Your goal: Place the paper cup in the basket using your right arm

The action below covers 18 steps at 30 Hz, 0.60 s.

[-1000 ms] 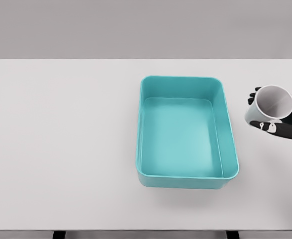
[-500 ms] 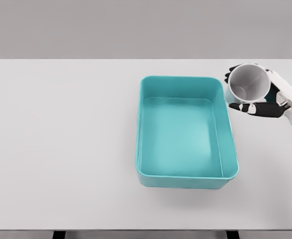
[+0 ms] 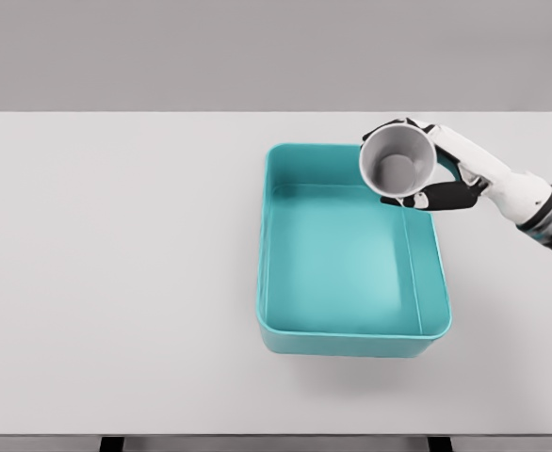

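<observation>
Single head view — high, angled down, table filling frame

white cup held over teal basket corner

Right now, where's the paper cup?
In the head view, the paper cup is held in the right robot hand at upper right of centre, over the far right corner of the teal basket, its opening facing the camera.
</observation>
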### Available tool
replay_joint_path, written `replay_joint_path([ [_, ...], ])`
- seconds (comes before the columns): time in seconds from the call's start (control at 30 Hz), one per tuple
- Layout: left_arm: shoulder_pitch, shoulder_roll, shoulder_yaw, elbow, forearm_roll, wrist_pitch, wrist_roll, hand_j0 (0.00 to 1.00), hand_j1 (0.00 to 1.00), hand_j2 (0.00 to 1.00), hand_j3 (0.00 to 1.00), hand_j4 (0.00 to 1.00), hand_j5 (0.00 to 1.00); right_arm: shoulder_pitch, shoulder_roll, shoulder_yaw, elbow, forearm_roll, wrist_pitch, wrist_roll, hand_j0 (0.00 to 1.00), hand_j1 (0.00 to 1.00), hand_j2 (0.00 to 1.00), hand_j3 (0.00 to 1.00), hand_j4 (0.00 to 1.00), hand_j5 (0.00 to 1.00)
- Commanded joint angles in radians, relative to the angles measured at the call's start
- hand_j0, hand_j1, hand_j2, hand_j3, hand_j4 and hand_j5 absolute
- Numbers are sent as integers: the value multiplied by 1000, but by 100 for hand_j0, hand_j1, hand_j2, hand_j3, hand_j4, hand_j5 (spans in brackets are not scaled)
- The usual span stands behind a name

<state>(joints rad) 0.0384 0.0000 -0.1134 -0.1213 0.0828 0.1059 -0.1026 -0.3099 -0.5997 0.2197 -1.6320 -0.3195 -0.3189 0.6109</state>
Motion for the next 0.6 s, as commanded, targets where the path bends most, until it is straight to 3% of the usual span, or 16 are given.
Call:
replay_joint_path([
  [0.0,0,0,0,2,0,0,0,100,100,100,100,100,100,0,-5,27,-22,48,0,0,63,63,63,63,63,63],
  [0.1,0,0,0,0,0,0,0,100,100,100,100,100,100,-2,-9,36,-48,96,-3,0,63,63,63,63,63,63],
  [0.27,0,0,0,0,0,0,0,100,100,100,100,100,100,-83,-22,118,-60,162,-3,0,63,63,63,63,63,63],
  [0.57,0,0,0,0,0,0,0,100,100,100,100,100,100,-126,-144,201,-104,250,-8,0,63,63,63,63,63,63],
])
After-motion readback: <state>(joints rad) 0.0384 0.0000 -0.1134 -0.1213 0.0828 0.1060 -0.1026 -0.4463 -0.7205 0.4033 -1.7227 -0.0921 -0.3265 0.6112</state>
